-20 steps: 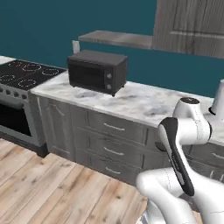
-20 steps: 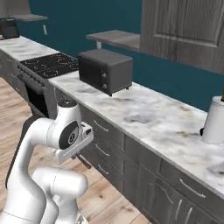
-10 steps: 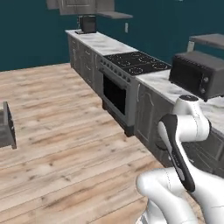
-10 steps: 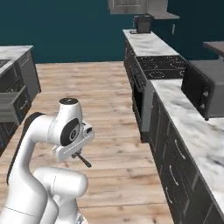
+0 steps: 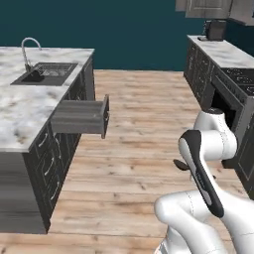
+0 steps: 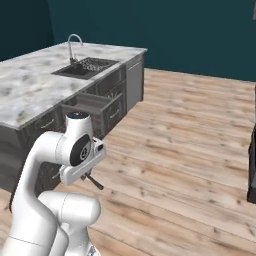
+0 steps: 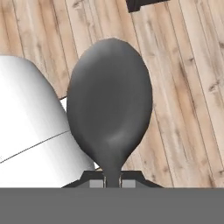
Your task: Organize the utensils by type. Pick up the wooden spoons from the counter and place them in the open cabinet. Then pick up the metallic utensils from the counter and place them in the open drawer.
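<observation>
My gripper (image 7: 112, 181) is shut on the neck of a dark grey metallic utensil (image 7: 109, 109) with an oval spoon-like bowl, held low over the wooden floor. The same utensil (image 5: 180, 164) pokes out left of my forearm, and in the right base view it (image 6: 94, 182) hangs beneath the hand. The open drawer (image 5: 80, 117) juts from the side of the marble counter (image 5: 27, 106), ahead and to my left; its front (image 6: 89, 103) stands out from the dark cabinet fronts. The wooden spoons are out of view.
A sink with a curved tap (image 5: 43, 70) is set into the island counter (image 6: 35, 85). A second counter run with a stove (image 5: 237, 75) lines the right wall. Bare wooden floor (image 5: 144, 124) lies between me and the drawer.
The base has swung round, so both base views moved from the stove and microwave counter to the island with the sink and open drawer. My gripper stays shut on the utensil.
</observation>
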